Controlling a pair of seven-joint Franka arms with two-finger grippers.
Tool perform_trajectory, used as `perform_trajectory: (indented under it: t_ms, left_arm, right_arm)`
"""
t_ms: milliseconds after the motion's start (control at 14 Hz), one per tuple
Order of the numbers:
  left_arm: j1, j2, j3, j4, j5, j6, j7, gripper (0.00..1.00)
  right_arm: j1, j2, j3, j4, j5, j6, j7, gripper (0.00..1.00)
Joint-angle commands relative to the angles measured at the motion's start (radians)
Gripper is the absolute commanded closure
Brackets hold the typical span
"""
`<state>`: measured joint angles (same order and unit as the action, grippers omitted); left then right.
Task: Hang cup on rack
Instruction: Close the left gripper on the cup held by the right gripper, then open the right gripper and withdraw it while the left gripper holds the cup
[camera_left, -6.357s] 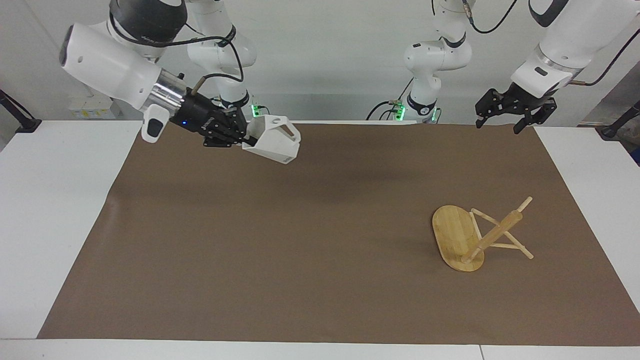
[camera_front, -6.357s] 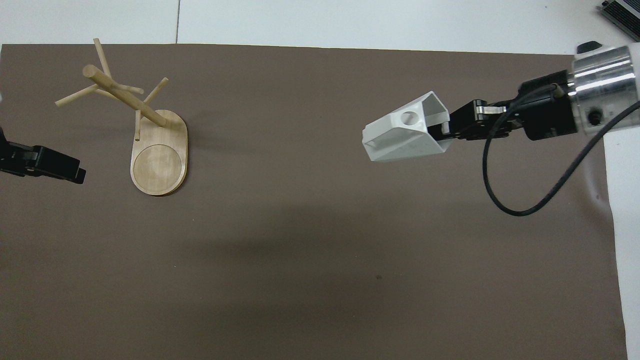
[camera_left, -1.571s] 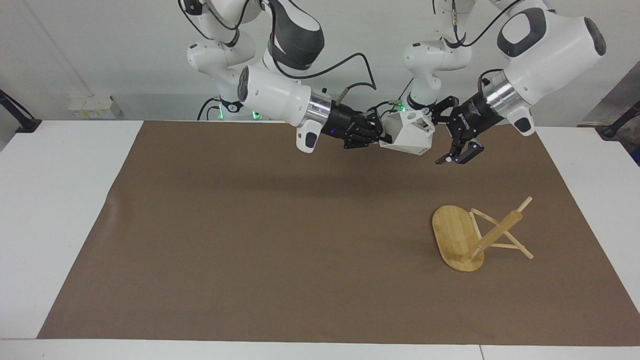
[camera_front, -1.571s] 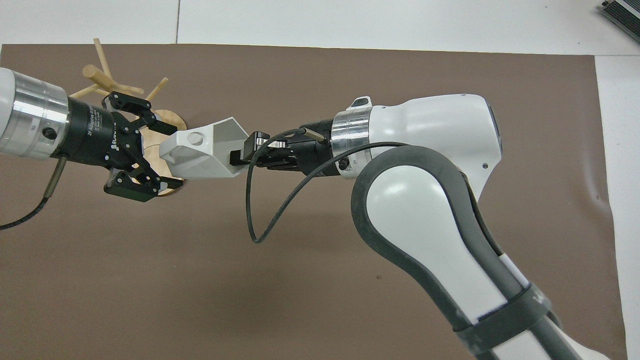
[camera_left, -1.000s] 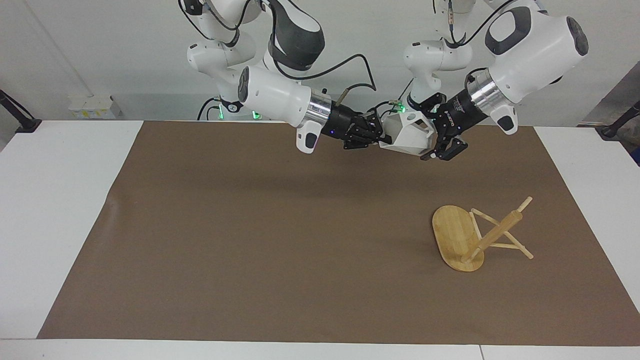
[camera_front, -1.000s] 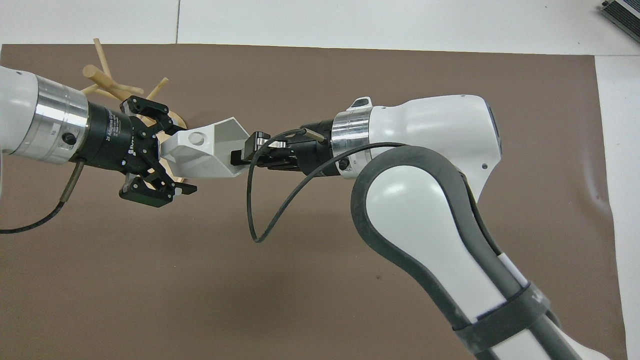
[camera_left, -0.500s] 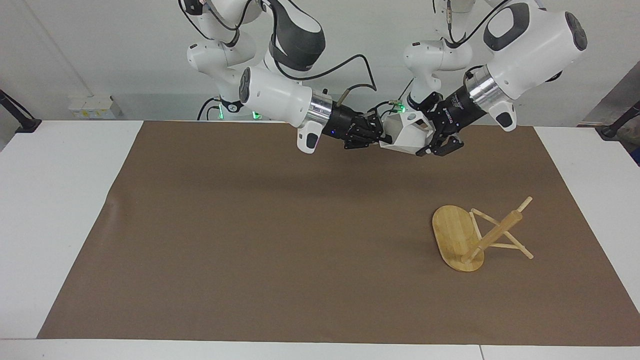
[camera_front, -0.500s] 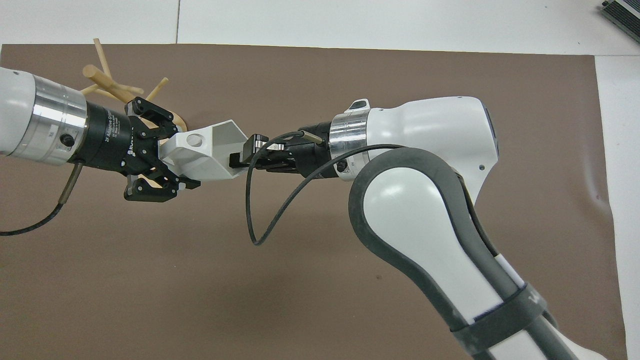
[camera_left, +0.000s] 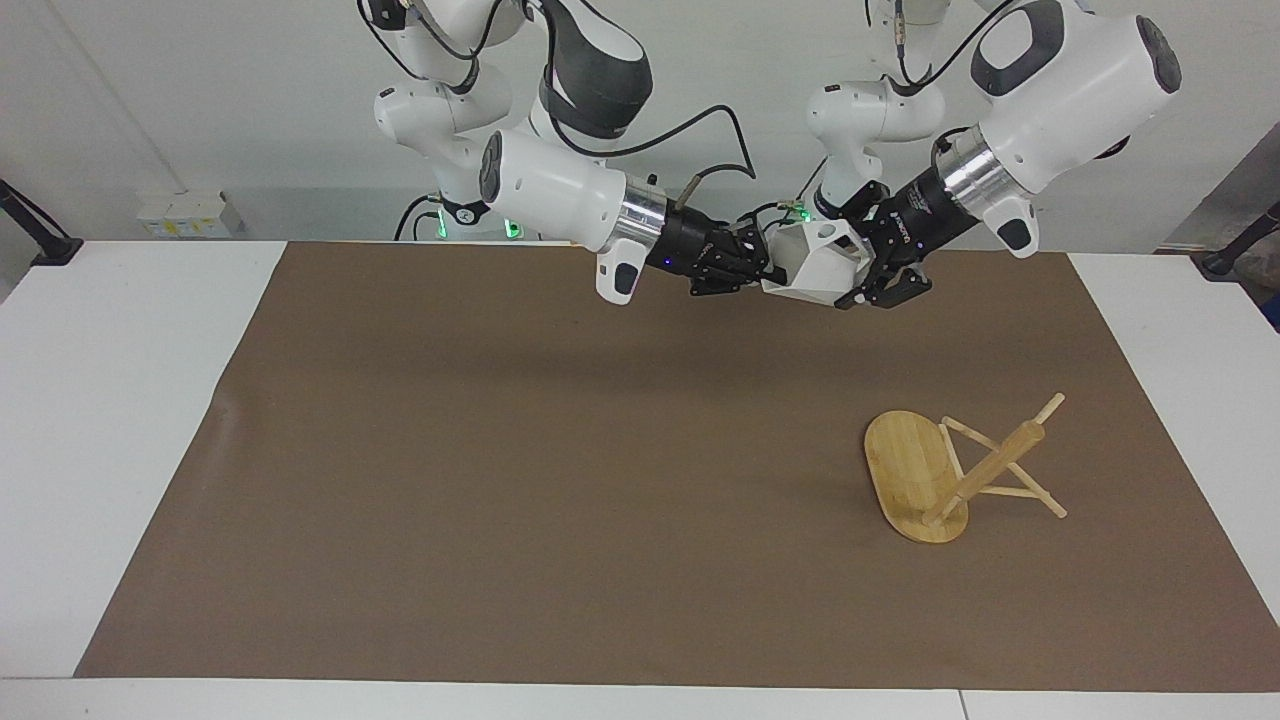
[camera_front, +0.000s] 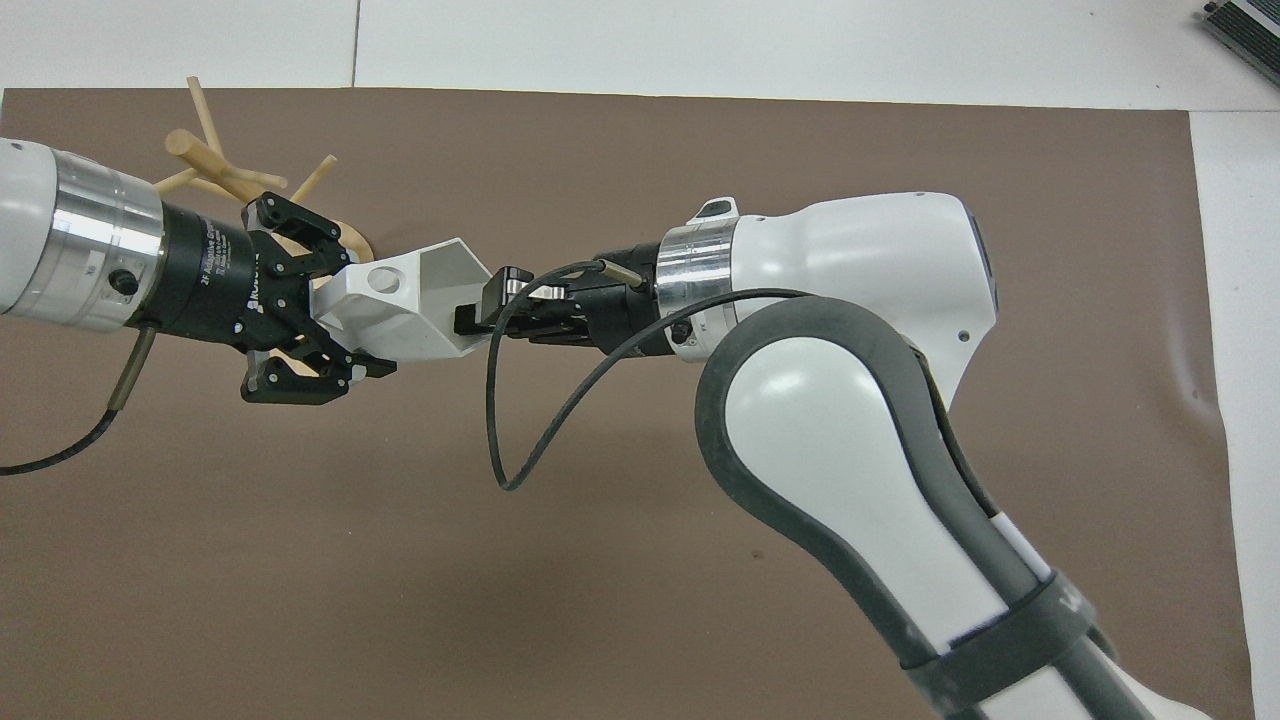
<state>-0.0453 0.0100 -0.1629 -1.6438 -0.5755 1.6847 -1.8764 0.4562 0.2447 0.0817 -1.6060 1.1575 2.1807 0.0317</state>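
Two grippers clench one cup (camera_left: 815, 268) in mid-air above the mat's robot-side edge; left gripper (camera_left: 868, 287) grasps its base end, right gripper (camera_left: 765, 274) its rim; it looks light, rigid, slick-faceted, so best pinched on flat walls; rack (camera_left: 945, 470) stands upright.

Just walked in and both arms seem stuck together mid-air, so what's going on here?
They are passing a white cup from one arm to the other, up above the brown mat. The right gripper holds one end of the cup, and the left gripper has its jaws closed on the opposite end, so both grip it at once. The wooden rack stands on the mat at the left arm's end of the table, with nothing hanging on it yet.
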Motion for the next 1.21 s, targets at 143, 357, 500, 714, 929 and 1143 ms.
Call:
perform_trajectory:
  t_ms: [143,357,500,714,929,1143]
  left_arm:
    - [0.025,-0.022,0.009,-0.021,-0.007,0.059,-0.052,1.00]
    - [0.030,-0.021,0.011,-0.033,0.000,0.108,-0.101,1.00]
    - [0.051,-0.022,0.011,-0.042,0.002,0.124,-0.115,1.00]
    - [0.051,-0.022,0.014,-0.050,0.002,0.130,-0.127,1.00]
    - [0.050,-0.042,0.014,-0.125,0.003,0.220,-0.178,1.00]
    - [0.050,-0.068,0.013,-0.191,0.003,0.291,-0.188,1.00]
  right_arm:
    - [0.010,-0.007,0.000,-0.005,0.015,0.021,0.069,0.92]
    - [0.010,-0.007,0.000,-0.005,0.013,0.036,0.073,0.58]
    - [0.013,-0.005,0.000,-0.006,0.010,0.089,0.071,0.45]
    - [0.019,-0.004,0.000,-0.011,-0.005,0.096,0.060,0.24]
    - [0.013,-0.004,0.000,-0.014,-0.073,0.096,0.060,0.11]
    - [0.002,-0.011,-0.005,-0.014,-0.159,0.093,0.062,0.00]
